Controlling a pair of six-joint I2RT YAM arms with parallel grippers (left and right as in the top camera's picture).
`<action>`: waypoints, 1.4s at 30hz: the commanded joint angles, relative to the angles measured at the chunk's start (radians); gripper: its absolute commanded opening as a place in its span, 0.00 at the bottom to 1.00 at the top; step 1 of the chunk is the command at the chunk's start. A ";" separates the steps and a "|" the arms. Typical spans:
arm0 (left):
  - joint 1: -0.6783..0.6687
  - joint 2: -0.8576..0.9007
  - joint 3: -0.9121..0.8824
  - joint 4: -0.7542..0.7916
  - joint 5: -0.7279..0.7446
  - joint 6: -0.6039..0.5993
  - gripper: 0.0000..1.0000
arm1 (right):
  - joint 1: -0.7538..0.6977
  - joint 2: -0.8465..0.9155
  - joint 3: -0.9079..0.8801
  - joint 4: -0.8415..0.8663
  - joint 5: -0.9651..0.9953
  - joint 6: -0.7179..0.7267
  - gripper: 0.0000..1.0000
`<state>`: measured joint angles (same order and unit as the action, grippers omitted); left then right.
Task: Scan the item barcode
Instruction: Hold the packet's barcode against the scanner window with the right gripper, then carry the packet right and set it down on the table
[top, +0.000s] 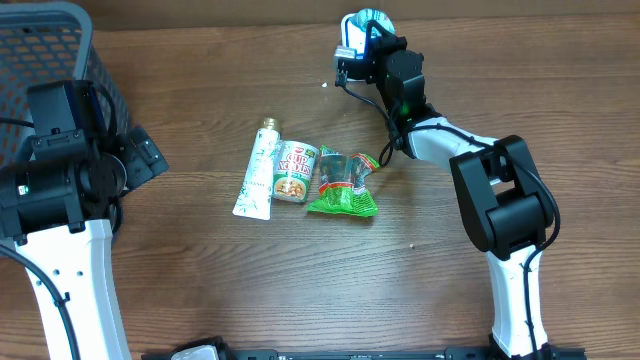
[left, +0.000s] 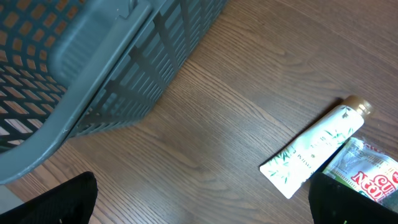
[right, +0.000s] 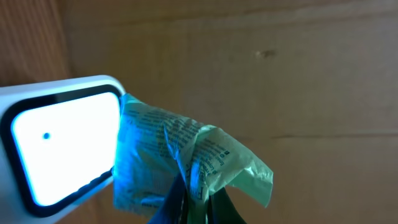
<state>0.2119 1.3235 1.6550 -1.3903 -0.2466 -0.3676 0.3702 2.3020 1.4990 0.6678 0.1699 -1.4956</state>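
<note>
A crinkled pale packet with fine print hangs pinched in my right gripper, which is shut on it. The packet's left side rests against the glowing window of the white scanner and is lit blue. From overhead, packet, scanner and right gripper sit at the table's far edge, right of centre. My left gripper hovers open above bare wood at the left, its dark fingertips spread wide with nothing between them.
A grey mesh basket fills the far left corner, close to my left arm. In mid-table lie a white tube, a cup noodles can and a green snack bag. The tube lies right of the left gripper.
</note>
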 joint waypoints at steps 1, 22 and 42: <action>0.003 -0.008 -0.003 0.003 0.004 -0.014 1.00 | 0.009 -0.139 0.035 -0.085 0.049 0.155 0.04; 0.003 -0.008 -0.003 0.003 0.003 -0.014 1.00 | -0.182 -0.969 0.033 -1.582 -0.381 1.659 0.04; 0.003 -0.008 -0.003 0.003 0.003 -0.014 1.00 | -0.522 -0.579 -0.134 -1.647 -0.590 1.514 0.04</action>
<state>0.2119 1.3235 1.6547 -1.3899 -0.2436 -0.3676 -0.1493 1.6783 1.3777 -0.9878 -0.3882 0.0700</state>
